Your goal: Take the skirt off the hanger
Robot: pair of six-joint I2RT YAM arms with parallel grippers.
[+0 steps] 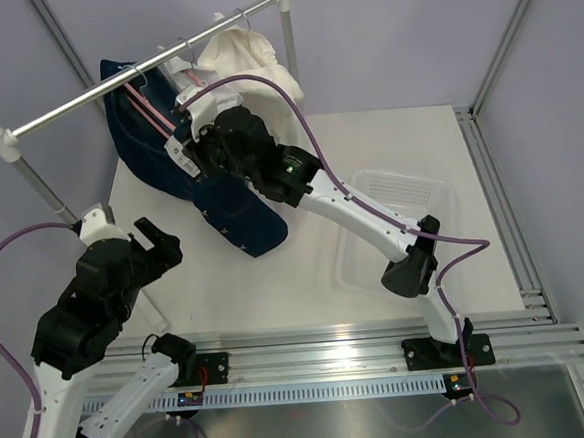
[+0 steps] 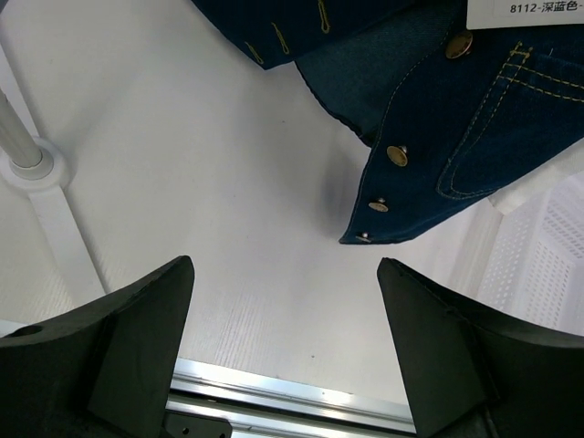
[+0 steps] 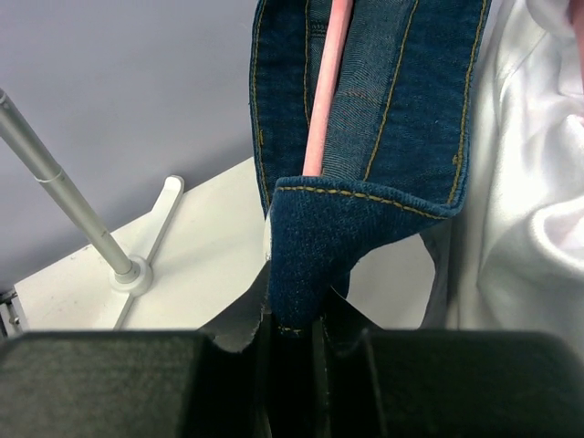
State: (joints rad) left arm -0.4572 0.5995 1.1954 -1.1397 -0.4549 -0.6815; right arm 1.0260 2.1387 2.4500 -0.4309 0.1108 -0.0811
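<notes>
Right gripper (image 3: 294,351) pinched shut on the denim skirt's (image 1: 242,217) waistband; left gripper (image 2: 285,274) spread wide, holding nothing.
The skirt hangs on a pink hanger (image 3: 321,109) from the metal rail (image 1: 73,101), hem low over the white table (image 1: 306,278). A white garment (image 1: 251,56) hangs beside it, a clear tray (image 1: 411,196) lies to the right, and pale lilac walls stand around.

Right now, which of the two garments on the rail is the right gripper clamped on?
The blue denim skirt on the pink hanger; the right gripper pinches its fabric. The white garment beside it is not gripped.
</notes>
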